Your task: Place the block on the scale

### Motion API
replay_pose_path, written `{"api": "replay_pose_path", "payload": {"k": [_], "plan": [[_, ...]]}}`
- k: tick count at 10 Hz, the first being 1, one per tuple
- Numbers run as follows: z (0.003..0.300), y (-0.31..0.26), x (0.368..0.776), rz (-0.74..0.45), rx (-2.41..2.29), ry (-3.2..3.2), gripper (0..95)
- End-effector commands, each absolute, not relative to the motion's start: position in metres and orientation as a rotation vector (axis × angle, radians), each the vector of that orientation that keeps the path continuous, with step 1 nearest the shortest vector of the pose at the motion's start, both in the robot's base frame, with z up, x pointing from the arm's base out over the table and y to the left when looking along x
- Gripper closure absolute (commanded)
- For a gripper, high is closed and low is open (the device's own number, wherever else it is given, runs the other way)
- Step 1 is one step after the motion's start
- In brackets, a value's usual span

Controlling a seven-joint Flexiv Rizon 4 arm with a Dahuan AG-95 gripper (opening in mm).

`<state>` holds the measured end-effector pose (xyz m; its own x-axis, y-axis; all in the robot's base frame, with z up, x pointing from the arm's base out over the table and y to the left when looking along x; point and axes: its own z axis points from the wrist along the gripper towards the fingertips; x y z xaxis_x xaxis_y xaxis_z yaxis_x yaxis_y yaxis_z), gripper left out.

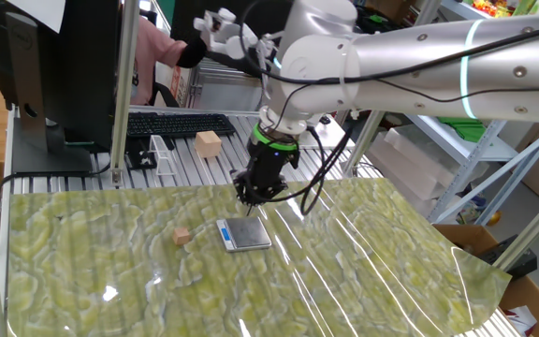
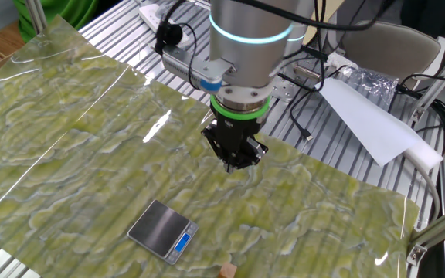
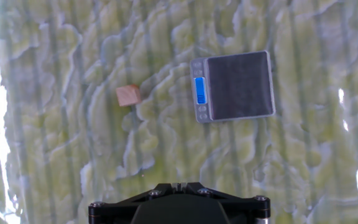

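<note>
The block (image 1: pixel 182 236) is a tiny tan cube lying on the green patterned mat, just left of the scale (image 1: pixel 244 234). The scale is a small flat square with a dark grey plate and a blue display strip. My gripper (image 1: pixel 254 198) hovers above the mat just behind the scale, fingers pointing down, shut and empty. In the hand view the block (image 3: pixel 128 95) lies left of the scale (image 3: pixel 235 86), with the display strip facing it, and my gripper (image 3: pixel 179 185) shows at the bottom edge. In the other fixed view the scale (image 2: pixel 162 229) and block (image 2: pixel 226 270) lie nearer the camera than my gripper (image 2: pixel 236 164).
A larger pale wooden cube (image 1: pixel 208 143) sits on the slatted table behind the mat, by a keyboard (image 1: pixel 181 123) and a small clear stand (image 1: pixel 162 154). Cables and white paper (image 2: pixel 361 116) lie off the mat. A monitor (image 1: pixel 36 65) stands at the back left.
</note>
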<state>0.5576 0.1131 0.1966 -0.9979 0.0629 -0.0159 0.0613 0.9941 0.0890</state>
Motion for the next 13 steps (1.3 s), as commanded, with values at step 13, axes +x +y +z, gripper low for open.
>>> {"api": "replay_pose_path", "payload": {"k": [13], "plan": [[0.1964,0.1139,0.558,0.12,-0.247,3.075,95.0]]}}
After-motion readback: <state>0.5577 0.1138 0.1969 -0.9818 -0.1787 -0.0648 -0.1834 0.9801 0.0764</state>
